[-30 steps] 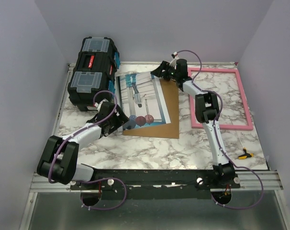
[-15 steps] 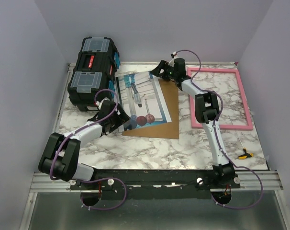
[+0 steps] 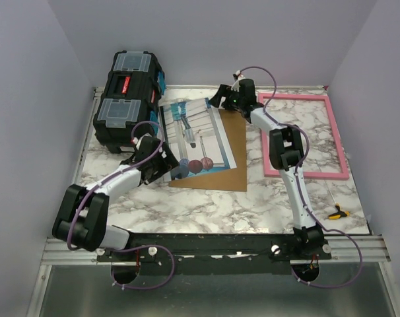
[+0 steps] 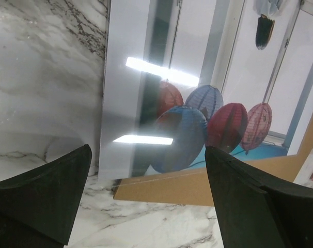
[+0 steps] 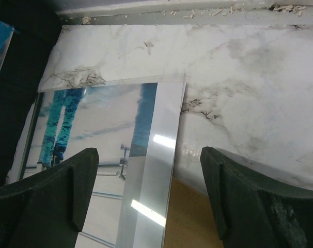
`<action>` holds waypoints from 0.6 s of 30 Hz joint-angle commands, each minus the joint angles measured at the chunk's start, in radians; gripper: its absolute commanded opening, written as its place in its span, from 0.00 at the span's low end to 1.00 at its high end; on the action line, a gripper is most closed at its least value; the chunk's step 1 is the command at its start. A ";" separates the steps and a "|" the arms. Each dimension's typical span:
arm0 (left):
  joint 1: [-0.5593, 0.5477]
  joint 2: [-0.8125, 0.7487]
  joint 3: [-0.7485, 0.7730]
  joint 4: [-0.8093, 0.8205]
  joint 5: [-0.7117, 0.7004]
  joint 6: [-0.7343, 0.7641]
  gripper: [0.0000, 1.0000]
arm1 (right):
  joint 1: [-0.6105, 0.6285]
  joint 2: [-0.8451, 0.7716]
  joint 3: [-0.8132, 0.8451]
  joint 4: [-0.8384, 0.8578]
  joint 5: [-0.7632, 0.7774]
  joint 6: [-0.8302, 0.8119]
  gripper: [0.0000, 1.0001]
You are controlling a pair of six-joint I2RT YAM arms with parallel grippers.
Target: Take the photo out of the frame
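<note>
The photo (image 3: 199, 135) lies face up under a glossy clear sheet on a plain brown backing board (image 3: 233, 168) at mid table. The empty pink frame (image 3: 305, 174) lies flat to its right, apart from both. My left gripper (image 3: 167, 169) stands open just off the photo's near left corner; the left wrist view shows the red and blue balls (image 4: 198, 121) and the board's edge (image 4: 198, 183) between its fingers (image 4: 43, 194). Over the photo's far right corner my right gripper (image 3: 220, 98) is open too, with the photo (image 5: 94, 129) and its shiny margin between its fingers (image 5: 249, 201), holding nothing.
A black toolbox (image 3: 129, 99) stands at the back left, close to the photo's left edge, dark in the right wrist view (image 5: 12, 108). A small yellow-and-black tool (image 3: 336, 213) lies near the front right edge. Walls close the table's back and sides.
My right gripper has drawn back slightly toward the far edge. The left gripper has opened a little wider by the photo's near corner. The photo's near right corner has barely moved.
</note>
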 commanded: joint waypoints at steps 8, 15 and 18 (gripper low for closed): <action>-0.007 0.175 0.122 0.012 0.006 -0.008 0.91 | 0.054 0.079 0.056 -0.117 0.002 -0.073 0.87; -0.018 0.226 0.174 0.015 0.081 0.008 0.90 | 0.054 0.006 -0.042 -0.068 0.007 -0.072 0.84; -0.028 0.253 0.207 0.005 0.100 0.020 0.89 | 0.054 -0.019 -0.071 -0.068 0.026 -0.080 0.83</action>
